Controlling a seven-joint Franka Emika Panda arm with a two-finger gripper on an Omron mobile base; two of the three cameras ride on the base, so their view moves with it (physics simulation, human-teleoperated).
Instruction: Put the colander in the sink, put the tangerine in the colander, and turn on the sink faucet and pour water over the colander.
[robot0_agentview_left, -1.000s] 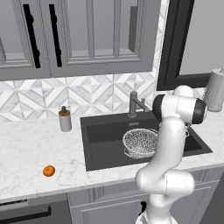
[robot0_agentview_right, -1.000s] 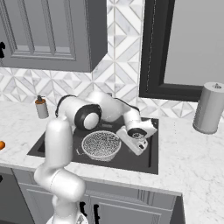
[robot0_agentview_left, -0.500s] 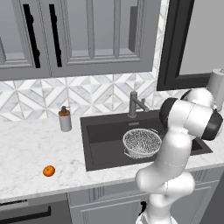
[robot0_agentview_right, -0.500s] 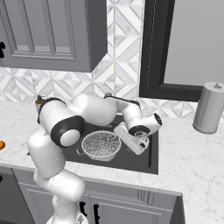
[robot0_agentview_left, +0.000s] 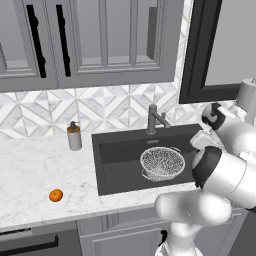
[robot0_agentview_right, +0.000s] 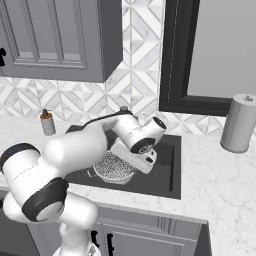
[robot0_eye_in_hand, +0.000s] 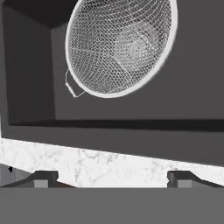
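The colander (robot0_agentview_left: 162, 163) is a round silver mesh bowl resting inside the dark sink (robot0_agentview_left: 117, 157), right of its middle. In the hand view the colander (robot0_eye_in_hand: 122, 43) lies ahead with one small handle toward me. My gripper (robot0_eye_in_hand: 111, 179) is open with nothing between its widely spread fingertips, and it hovers over the marble strip at the sink's rim (robot0_eye_in_hand: 109, 131). From the right base view, the gripper (robot0_agentview_right: 148, 161) hangs just right of the colander (robot0_agentview_right: 114, 168). The tangerine (robot0_agentview_left: 56, 195) sits on the counter, far left of the sink. The grey sink faucet (robot0_agentview_left: 153, 119) stands behind the basin.
A soap pump bottle (robot0_agentview_left: 74, 136) stands on the counter left of the sink, near the tiled wall. A paper towel roll (robot0_agentview_right: 239, 123) stands on the counter at the right. My own arm's bulky elbow (robot0_agentview_left: 220, 172) crosses in front of the sink's right end.
The arm's elbow and shoulder links have swung round toward the cameras while the hand stays by the colander's right side. The colander and tangerine have not moved, and the gripper remains open.
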